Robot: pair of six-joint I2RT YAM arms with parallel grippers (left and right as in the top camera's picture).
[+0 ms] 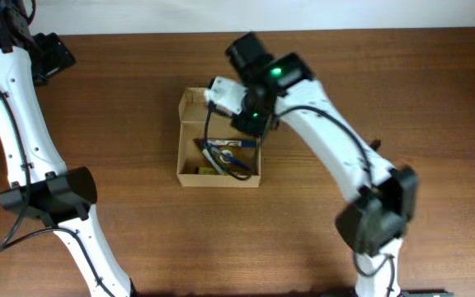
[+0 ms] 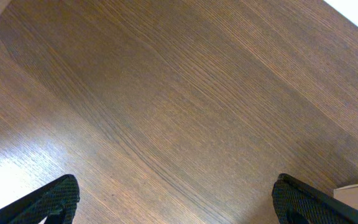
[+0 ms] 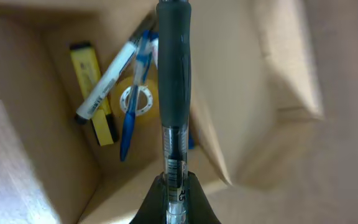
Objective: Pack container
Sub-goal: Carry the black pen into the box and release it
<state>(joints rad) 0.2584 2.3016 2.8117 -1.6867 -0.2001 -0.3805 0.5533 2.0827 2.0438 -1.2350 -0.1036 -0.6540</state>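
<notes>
The right hand (image 3: 176,194) pinches a dark-grip pen (image 3: 174,81) by its clear barrel, tip out over the open container (image 3: 23,143), which sits mid-way along the bench (image 1: 402,74). Inside lie a yellow highlighter (image 3: 93,84), white marker (image 3: 107,78), blue pen (image 3: 129,121) and 1 tape roll (image 3: 143,106). The risk: released from here, the pen could clip the side flap (image 3: 291,68) and skid out. Far off, the left hand (image 2: 179,202) is spread wide, holding nothing.

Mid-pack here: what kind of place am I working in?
Probably a robot test bench, not a real office: a wood-grain table, one small cardboard container of pens, and the right pincer holding a dark pen over it.
</notes>
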